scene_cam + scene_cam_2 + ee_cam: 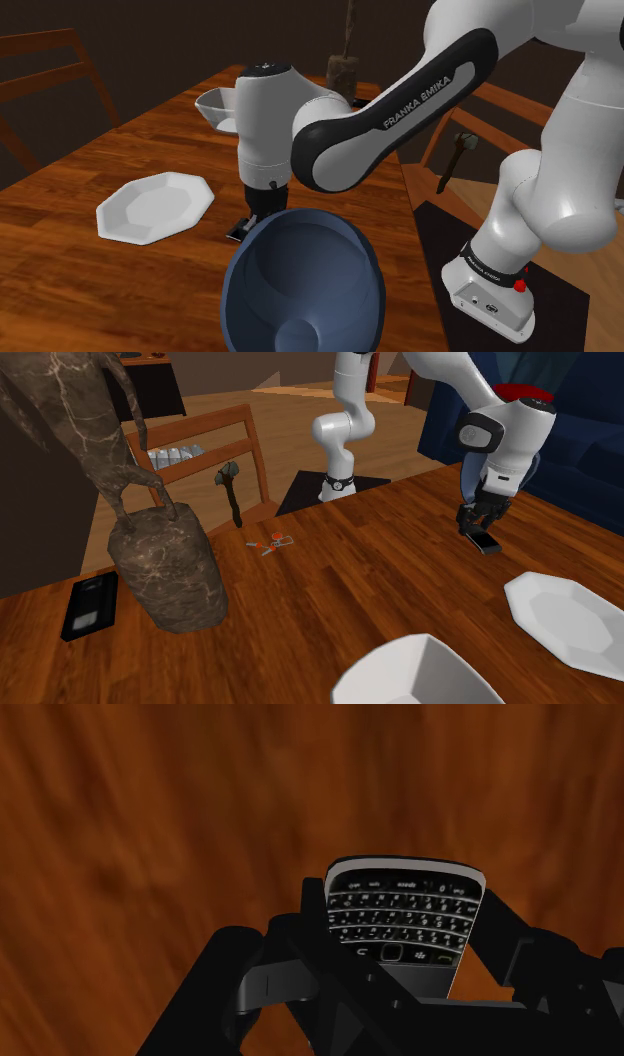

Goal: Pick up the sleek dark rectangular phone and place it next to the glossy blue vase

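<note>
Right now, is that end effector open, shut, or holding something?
End effector: closed, holding the phone.

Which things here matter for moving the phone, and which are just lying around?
For the job: dark phone, clasped in the gripper; blue vase.
Lying about: white plate, white bowl, brown sculpture, scissors, hammer, black cassette.

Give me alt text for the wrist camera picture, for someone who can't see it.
A black gripper clasps a dark phone with a small keypad between its two fingers. Beyond them lies a brown wooden table.
</note>
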You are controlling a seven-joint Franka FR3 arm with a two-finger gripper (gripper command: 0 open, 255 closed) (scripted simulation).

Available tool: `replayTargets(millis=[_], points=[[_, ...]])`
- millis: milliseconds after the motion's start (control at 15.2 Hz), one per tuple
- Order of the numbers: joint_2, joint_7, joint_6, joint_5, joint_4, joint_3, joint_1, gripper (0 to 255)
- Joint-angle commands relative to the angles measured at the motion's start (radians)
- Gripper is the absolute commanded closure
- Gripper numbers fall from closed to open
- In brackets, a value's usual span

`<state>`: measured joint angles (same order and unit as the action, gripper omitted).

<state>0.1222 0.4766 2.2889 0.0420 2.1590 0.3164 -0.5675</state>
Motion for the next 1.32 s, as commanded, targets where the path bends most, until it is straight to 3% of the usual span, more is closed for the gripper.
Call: replayTargets(millis=[0, 264, 330, 660, 924, 1254], points=[[0.001, 0.000, 0.002, 0.000, 0.001, 0.000, 0.000, 255], [0.001, 0.000, 0.002, 0.000, 0.001, 0.000, 0.000, 255], [0.001, 0.000, 0.002, 0.000, 0.001, 0.000, 0.000, 0], [0.001, 0.000, 0.002, 0.000, 0.001, 0.000, 0.000, 0], [-0.069, -0.021, -0.117, -0.030, -0.052, 0.003, 0.005, 0], [-0.069, -0.021, -0.117, -0.030, -0.052, 0.003, 0.005, 0]])
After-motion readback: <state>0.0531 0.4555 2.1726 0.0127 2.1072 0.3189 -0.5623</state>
